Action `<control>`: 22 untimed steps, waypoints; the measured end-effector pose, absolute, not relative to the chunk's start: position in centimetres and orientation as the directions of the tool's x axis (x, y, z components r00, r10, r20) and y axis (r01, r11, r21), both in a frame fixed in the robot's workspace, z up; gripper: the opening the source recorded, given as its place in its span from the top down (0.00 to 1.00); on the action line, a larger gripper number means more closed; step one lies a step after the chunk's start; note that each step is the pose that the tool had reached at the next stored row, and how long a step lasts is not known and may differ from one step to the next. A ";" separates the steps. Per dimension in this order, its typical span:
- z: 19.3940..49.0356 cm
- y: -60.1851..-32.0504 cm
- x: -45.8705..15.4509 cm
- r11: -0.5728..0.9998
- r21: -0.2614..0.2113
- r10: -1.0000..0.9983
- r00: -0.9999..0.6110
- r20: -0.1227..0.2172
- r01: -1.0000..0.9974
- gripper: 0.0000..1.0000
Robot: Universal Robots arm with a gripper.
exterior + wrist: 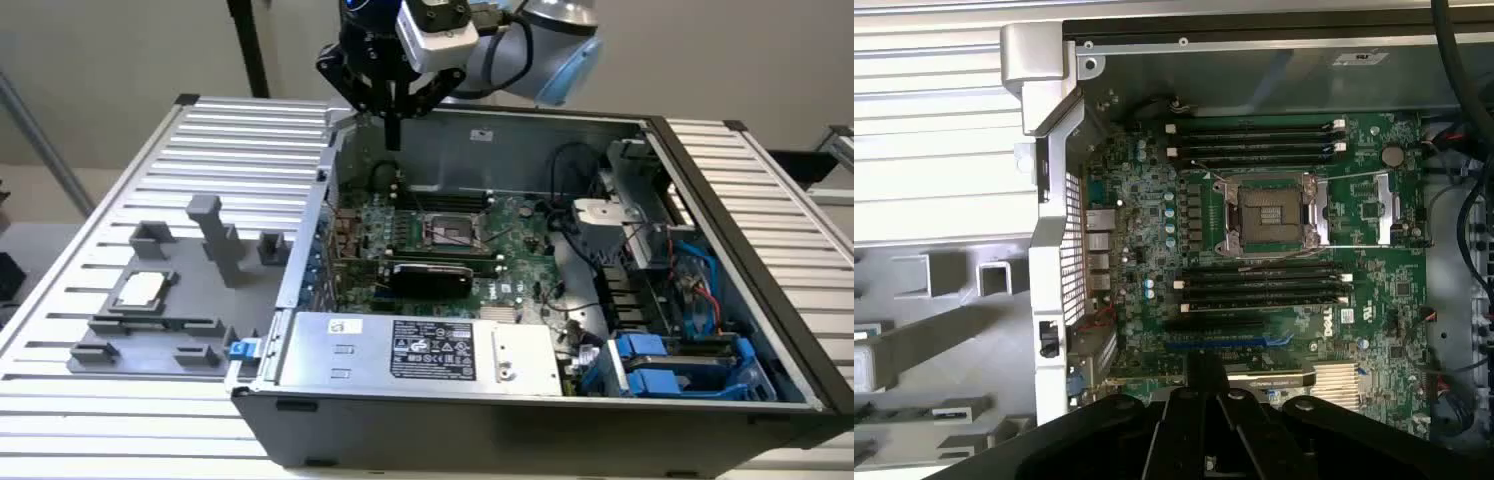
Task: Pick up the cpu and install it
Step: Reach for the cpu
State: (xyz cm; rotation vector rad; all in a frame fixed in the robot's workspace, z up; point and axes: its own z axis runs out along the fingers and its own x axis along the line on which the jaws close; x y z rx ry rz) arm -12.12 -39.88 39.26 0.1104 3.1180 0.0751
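Note:
The cpu (140, 290), a small silvery square chip with a tan rim, lies flat in a grey plastic fixture (160, 325) on the slatted table, at the exterior view's left of the open computer case. My gripper (394, 140) hangs above the case's far left corner, well away from the cpu. Its fingers are shut together with nothing between them. In the wrist view the gripper (1204, 372) points down over the green motherboard (1374, 320). The empty cpu socket (1272, 215) sits in the board's middle with its metal frame around it. The socket (454, 231) also lies inside the case, below and to the right of the gripper.
The black computer case (747, 200) lies open on the slatted aluminium table (80, 420). Memory slots (1264, 290), a black card (427, 277), the power supply (414, 350), cables and blue drive brackets (667, 365) crowd the inside. Grey upright fixture posts (214, 235) stand near the cpu.

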 end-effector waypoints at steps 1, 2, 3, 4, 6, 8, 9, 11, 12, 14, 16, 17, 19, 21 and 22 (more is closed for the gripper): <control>39.3 -39.9 -12.1 0.996 0.049 0.071 -0.997 -0.019 0.070 0.89; 39.3 -39.9 -12.1 0.996 0.049 0.071 -0.997 -0.019 0.070 0.89; 39.3 -39.9 -12.1 0.996 0.049 0.071 -0.997 -0.019 0.070 0.89; 39.3 -39.9 -12.1 0.996 0.049 0.071 -0.997 -0.019 0.070 0.89; 39.3 -39.9 -12.1 0.996 0.049 0.071 -0.997 -0.019 0.070 0.89; 39.3 -39.9 -12.1 0.996 0.049 0.071 -0.997 -0.019 0.070 0.89; 39.3 -39.9 -12.1 0.996 0.049 0.071 -0.997 -0.019 0.070 0.89; 39.3 -39.9 -12.1 0.996 0.049 0.071 -0.997 -0.019 0.070 0.89; 39.3 -39.9 -12.1 0.996 0.049 0.071 -0.997 -0.019 0.070 0.89; 39.3 -39.9 -12.1 0.996 0.049 0.071 -0.997 -0.019 0.070 0.89; 39.3 -39.9 -12.1 0.996 0.049 0.071 -0.997 -0.019 0.070 0.89; 39.3 -39.9 -12.1 0.996 0.049 0.071 -0.997 -0.019 0.070 0.89; 39.3 -39.9 -12.1 0.996 0.049 0.071 -0.997 -0.019 0.070 0.89; 39.3 -39.9 -12.1 0.996 0.049 0.071 -0.997 -0.019 0.070 0.89; 39.3 -39.9 -12.2 0.996 0.049 0.071 -0.997 -0.019 0.070 0.89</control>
